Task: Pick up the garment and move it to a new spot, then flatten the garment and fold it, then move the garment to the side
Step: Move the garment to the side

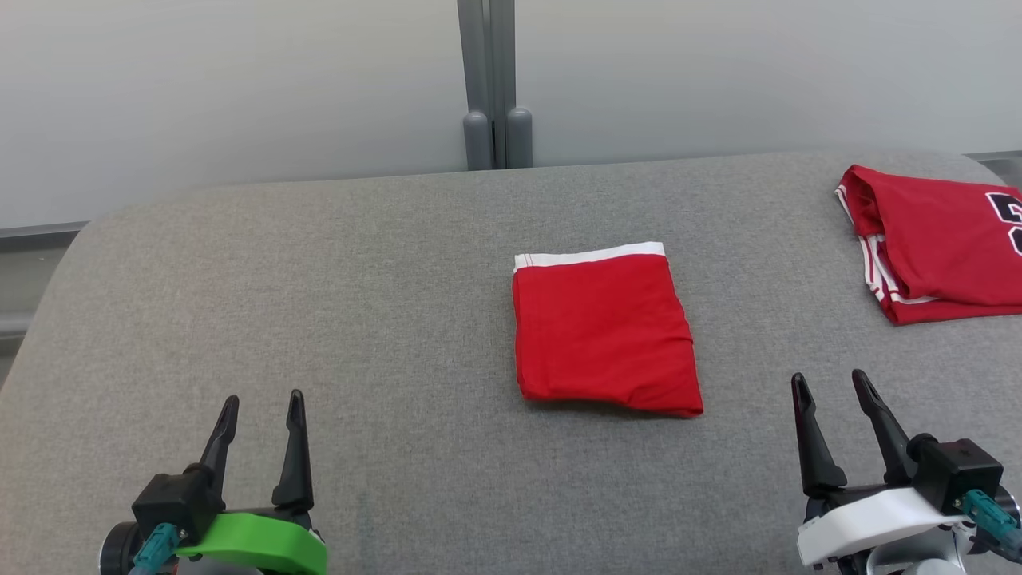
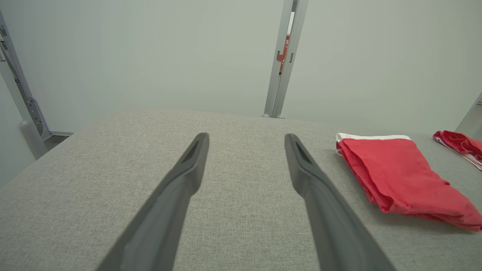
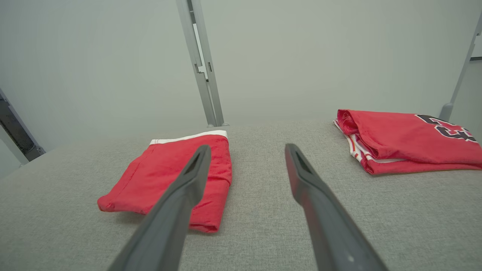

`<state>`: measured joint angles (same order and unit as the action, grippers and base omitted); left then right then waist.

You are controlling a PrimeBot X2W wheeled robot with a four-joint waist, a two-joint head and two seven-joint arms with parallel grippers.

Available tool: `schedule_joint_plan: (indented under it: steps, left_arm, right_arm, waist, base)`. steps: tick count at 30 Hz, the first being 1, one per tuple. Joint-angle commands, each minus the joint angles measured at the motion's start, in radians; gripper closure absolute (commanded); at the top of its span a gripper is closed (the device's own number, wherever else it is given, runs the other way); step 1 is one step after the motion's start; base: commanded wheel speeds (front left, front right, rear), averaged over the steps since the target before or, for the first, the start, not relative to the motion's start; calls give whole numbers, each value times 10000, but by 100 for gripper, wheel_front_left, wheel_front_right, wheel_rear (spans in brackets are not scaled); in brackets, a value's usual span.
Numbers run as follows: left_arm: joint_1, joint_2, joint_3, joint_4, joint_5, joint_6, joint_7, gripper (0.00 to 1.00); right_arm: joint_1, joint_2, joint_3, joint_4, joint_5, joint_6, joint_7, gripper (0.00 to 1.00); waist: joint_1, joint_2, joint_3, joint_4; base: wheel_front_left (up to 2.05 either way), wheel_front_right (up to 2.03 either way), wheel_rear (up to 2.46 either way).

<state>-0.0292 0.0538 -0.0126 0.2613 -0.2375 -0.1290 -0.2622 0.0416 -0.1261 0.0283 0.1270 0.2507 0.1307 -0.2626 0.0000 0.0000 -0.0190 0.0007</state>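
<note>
The garment [image 1: 604,331] is plain red with a white band along its far edge. It lies folded into a rectangle near the middle of the grey padded table [image 1: 383,319]. It also appears at the right of the left wrist view as the garment [image 2: 399,177], and left of centre in the right wrist view as the garment [image 3: 165,177]. My left gripper [image 1: 263,399] hovers open at the lower left, well clear of the cloth. At the lower right my right gripper [image 1: 831,380] stands open with nothing between its fingers, a short way right of the garment's near corner.
A second folded red jersey [image 1: 938,239] with white trim and a dark number lies at the table's far right edge, seen too as the jersey [image 3: 406,141]. A grey post [image 1: 495,88] rises behind the table against a pale wall.
</note>
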Motion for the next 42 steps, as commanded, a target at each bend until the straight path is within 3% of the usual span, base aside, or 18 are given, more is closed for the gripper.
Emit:
schedule_joint_plan:
  steps: [1, 42]
  left_arm:
    - [192, 113, -14, -6, 105, -24, -29, 0]
    - [737, 119, 211, -347, 549, -28, -29, 0]
  right_arm:
    - [173, 26, -42, -64, -73, -3, -26, 0]
    - [495, 312, -267, 98, -548, -3, -26, 0]
  waist:
    - [0, 0, -51, 19]
    - [0, 0, -203, 326]
  base:
    - [0, 0, 0]
    - [0, 0, 0]
